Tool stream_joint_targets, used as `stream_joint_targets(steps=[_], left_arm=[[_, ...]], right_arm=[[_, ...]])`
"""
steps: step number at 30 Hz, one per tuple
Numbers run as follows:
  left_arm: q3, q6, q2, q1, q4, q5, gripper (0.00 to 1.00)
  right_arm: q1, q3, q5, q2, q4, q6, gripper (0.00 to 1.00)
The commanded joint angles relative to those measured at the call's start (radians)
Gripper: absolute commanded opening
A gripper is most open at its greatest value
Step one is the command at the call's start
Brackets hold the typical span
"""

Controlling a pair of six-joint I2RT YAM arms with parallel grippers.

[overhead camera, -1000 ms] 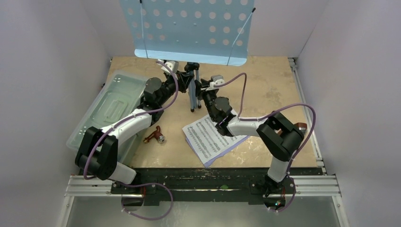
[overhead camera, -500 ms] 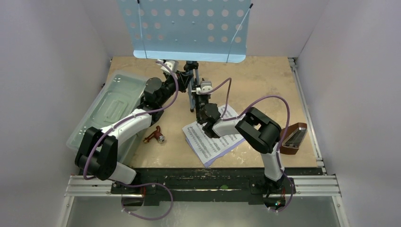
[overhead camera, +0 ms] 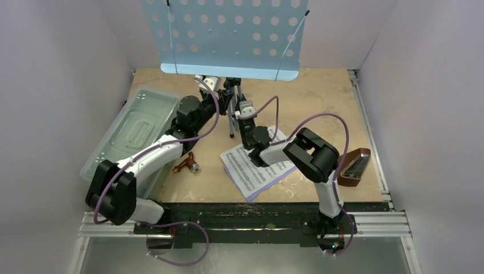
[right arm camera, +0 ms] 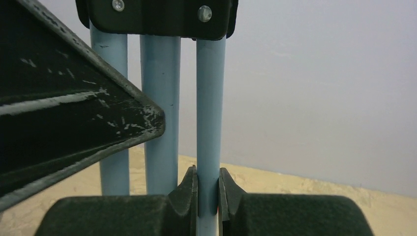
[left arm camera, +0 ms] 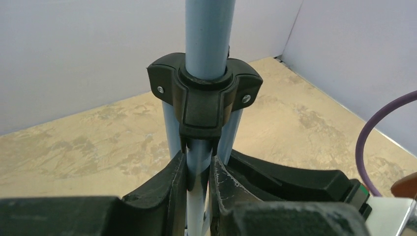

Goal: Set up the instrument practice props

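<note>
At the back centre of the counter, a light-blue stand rises upright, its wide perforated desk high above both arms. Its three legs hang folded close together under a black collar.

The left tool is nearly closed, its fingers pinching one thin leg just below the collar. The right tool is also nearly closed, clamped on another leg of the same stand, with two more blue tubes just beside it.

White and lilac pages lie flat near the front centre of the counter, partly under the right arm. A small brown metronome lies at the right edge, well apart from the stand. A clear lidded box lies along the left side.

The stand looks light but top-heavy, because the broad desk sits far above the narrow folded base. It would probably tip if released before the legs are spread. The painted tubes look smooth, stiff and thin, so a pinch could slide along them. A hold low on a leg, away from the collar hinge, should give the best leverage for swinging it outward. The pages are limp and thin, best lifted from an edge. The metronome's clear cover looks fragile, so its brown body seems the safer place to hold.
</note>
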Motion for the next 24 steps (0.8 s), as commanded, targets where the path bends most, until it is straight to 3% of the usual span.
stream_joint_targets(steps=[1, 5, 13, 17, 24], left_arm=[[0.026, 0.065, -0.158, -0.010, -0.207, -0.043, 0.00], [0.052, 0.110, -0.182, -0.010, -0.311, -0.068, 0.00], [0.104, 0.124, -0.120, -0.010, -0.398, 0.038, 0.00], [0.066, 0.133, -0.133, -0.012, -0.355, 0.000, 0.00], [0.069, 0.139, -0.080, -0.066, -0.349, -0.064, 0.00]], right_arm=[[-0.210, -0.056, 0.014, -0.007, 0.108, -0.129, 0.00], [-0.263, -0.103, -0.055, -0.042, 0.115, -0.146, 0.00], [-0.315, -0.183, -0.099, -0.028, 0.154, -0.229, 0.00], [-0.336, -0.259, -0.161, -0.053, 0.144, -0.238, 0.00], [-0.386, -0.305, -0.269, -0.162, -0.095, -0.205, 0.00]])
